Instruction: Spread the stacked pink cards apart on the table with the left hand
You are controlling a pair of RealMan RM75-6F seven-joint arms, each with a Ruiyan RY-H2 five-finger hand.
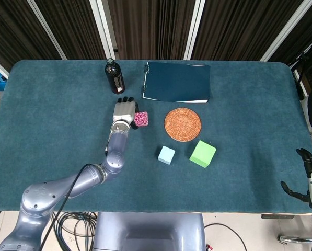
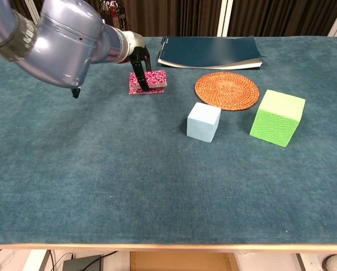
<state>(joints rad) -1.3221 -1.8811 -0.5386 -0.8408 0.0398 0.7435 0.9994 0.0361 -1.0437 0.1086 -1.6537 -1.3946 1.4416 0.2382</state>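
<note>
The stack of pink patterned cards (image 2: 151,80) lies left of the table's middle, beside the woven coaster. My left hand (image 2: 135,49) reaches down onto the stack's left end, one dark finger (image 2: 142,78) across the near side and others behind it, so it pinches the cards. The upper cards sit a little raised and shifted right of the bottom ones. In the head view the left hand (image 1: 124,111) covers the left edge of the pink cards (image 1: 141,118). My right hand (image 1: 308,177) hangs off the table's near right corner, fingers apart, holding nothing.
A dark bottle (image 1: 114,77) stands just behind the left hand. A dark blue notebook (image 1: 177,82) lies at the back. A round woven coaster (image 1: 182,124), a light blue cube (image 1: 166,155) and a green cube (image 1: 203,153) sit right of the cards.
</note>
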